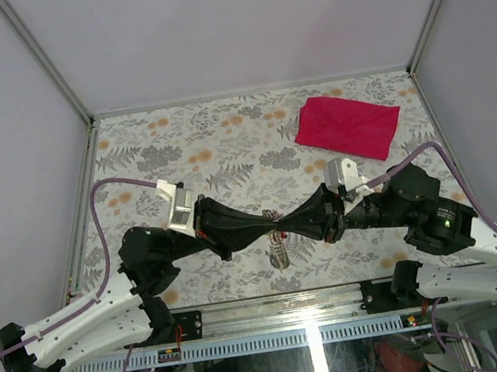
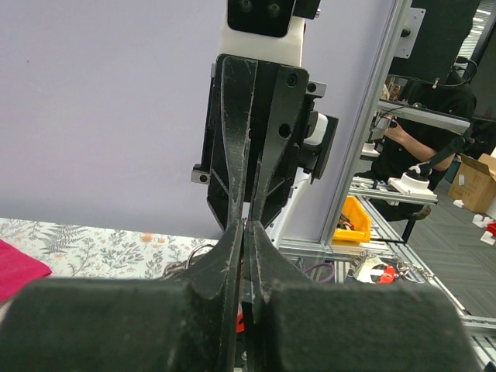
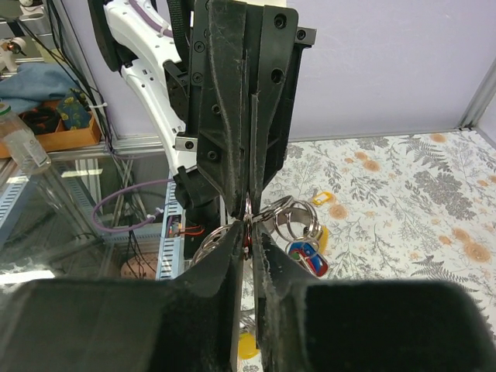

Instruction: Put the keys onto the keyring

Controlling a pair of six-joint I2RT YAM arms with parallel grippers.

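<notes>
Floral tabletop (image 1: pixel 223 143), silvery looped keyring (image 3: pixel 293 219), blue-red tag (image 3: pixel 308 258) dangling

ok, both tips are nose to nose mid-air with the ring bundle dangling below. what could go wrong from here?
1. The keyring dangles where the left pincer and right pincer meet. Which one holds it is unclear, so any release may drop it onto the table.
2. The tips sit nose to nose, so a small misalignment could jam them together.
</notes>
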